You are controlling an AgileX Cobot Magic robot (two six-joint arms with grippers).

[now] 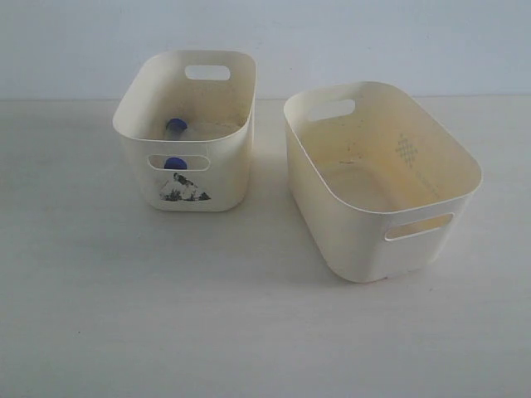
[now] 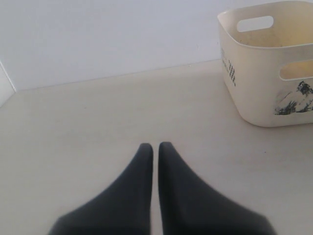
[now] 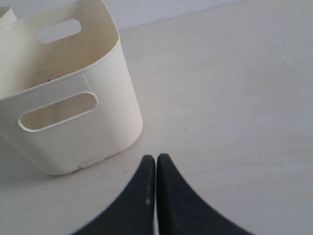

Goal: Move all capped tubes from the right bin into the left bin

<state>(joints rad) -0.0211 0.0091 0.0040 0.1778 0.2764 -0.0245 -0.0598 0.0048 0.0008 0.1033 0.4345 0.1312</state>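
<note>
The smaller left bin [image 1: 220,178] with the dark printed picture stands at the back left. Inside it I see capped tubes with dark blue caps: one cap [image 1: 175,126] over the rim, another [image 1: 175,163] through the handle slot. The larger right bin [image 1: 348,224] holds no tube that I can see. Neither gripper appears in the exterior view. My left gripper [image 2: 155,146] is shut and empty above bare table, with the left bin [image 2: 254,93] off to one side. My right gripper [image 3: 156,157] is shut and empty just beside the right bin [image 3: 102,132].
Both bins stand on a pale table [image 1: 207,315] against a light wall [image 1: 332,33]. A gap of table separates the two bins.
</note>
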